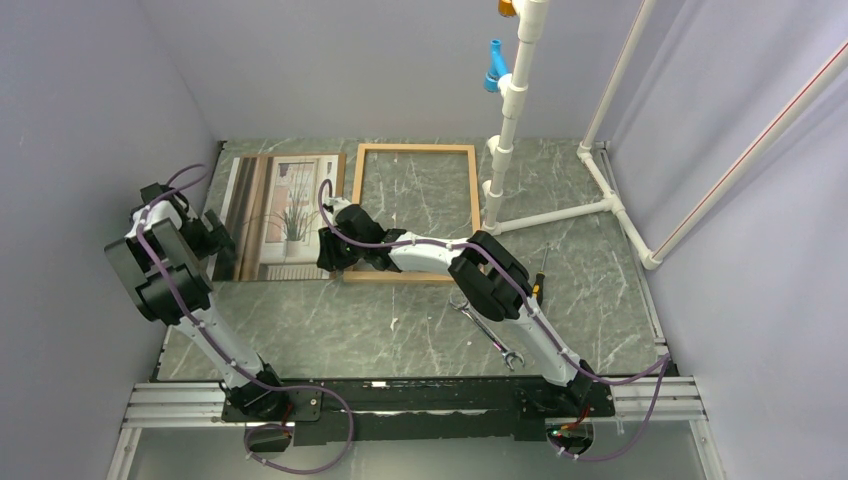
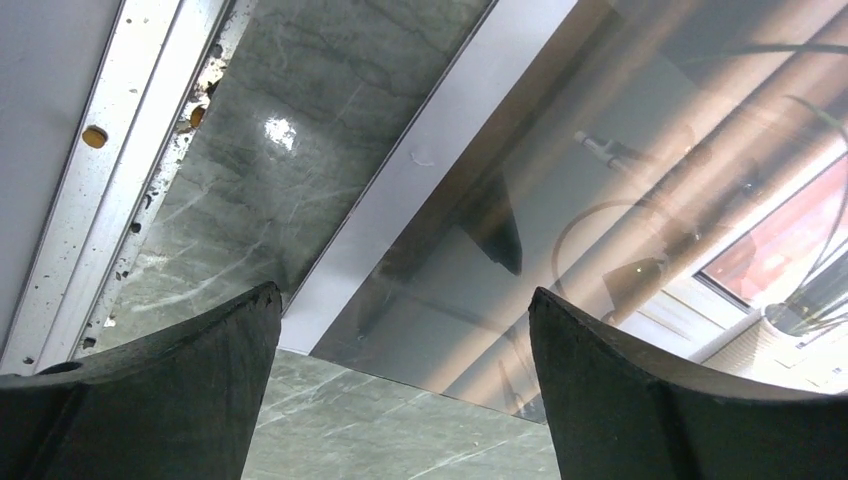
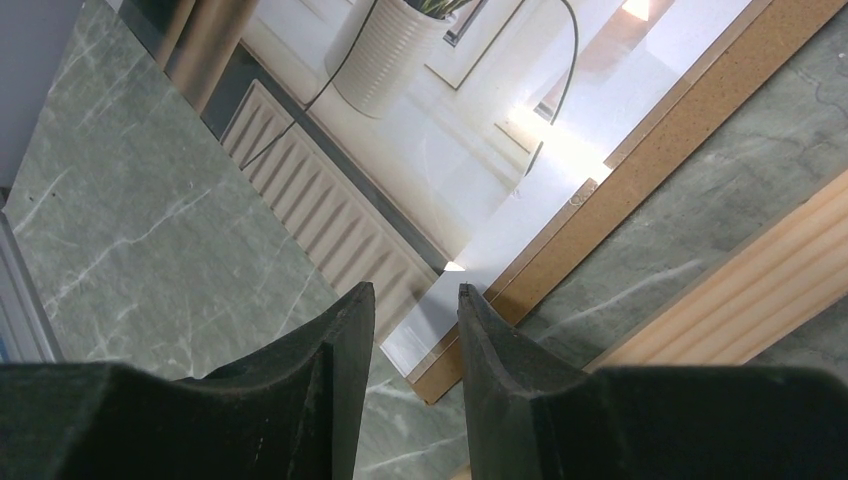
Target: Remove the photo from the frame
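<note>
R gripper [image 3: 417, 290]: jaws a narrow gap apart, poised over near-R corner of photo [image 1: 285, 215]; nothing seen pinched between fingers [image 3: 335, 350]. That corner sits on a brown backing board [image 3: 660, 150], whose edge shows just beyond the print on its R side. L gripper [image 2: 403, 290]: jaws wide apart, holding nothing, hanging over L edge of photo, table [image 1: 420, 310] showing beneath. Photo: flat on table, far-L, picture side up w/ glossy reflections, plant and curtain stripes legible. Frame [image 1: 415, 148]: light wood, flat on table just beside photo on its R, separate from it; bare table visible through its opening, so no print inside. Misc on table: wrench between arms; R of arms, screwdriver [image 1: 540, 275], white pipe stand [image 1: 510, 120] at far R. Status (judgement): main step looks done, since photo is out of frame and the two lie side by side. Poss. remaining: lift print off backing board, if wanted, then back both arms away. Risk: thin print corner hard to pick off board.
</note>
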Controlling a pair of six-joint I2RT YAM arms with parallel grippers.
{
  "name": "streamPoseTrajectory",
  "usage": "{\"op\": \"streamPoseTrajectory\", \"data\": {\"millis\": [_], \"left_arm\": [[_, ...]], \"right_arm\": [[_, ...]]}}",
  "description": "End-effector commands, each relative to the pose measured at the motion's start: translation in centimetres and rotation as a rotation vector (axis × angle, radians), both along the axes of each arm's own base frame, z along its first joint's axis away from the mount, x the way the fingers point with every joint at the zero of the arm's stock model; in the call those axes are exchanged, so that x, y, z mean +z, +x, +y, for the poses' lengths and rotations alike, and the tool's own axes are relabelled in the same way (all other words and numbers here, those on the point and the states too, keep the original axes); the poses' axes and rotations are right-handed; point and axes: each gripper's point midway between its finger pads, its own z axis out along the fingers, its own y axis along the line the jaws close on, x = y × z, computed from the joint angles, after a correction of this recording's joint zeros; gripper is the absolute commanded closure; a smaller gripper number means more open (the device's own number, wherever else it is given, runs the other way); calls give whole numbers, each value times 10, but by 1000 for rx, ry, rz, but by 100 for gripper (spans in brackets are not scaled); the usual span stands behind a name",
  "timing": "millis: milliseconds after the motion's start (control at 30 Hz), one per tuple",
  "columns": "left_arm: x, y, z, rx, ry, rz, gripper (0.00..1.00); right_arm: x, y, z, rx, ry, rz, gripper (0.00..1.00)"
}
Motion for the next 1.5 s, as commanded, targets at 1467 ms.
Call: {"op": "streamPoseTrajectory", "data": {"millis": [1467], "left_arm": [[35, 15, -27, -90, 40, -76, 1]], "right_arm": [[65, -5, 9, 174, 11, -127, 28]]}}
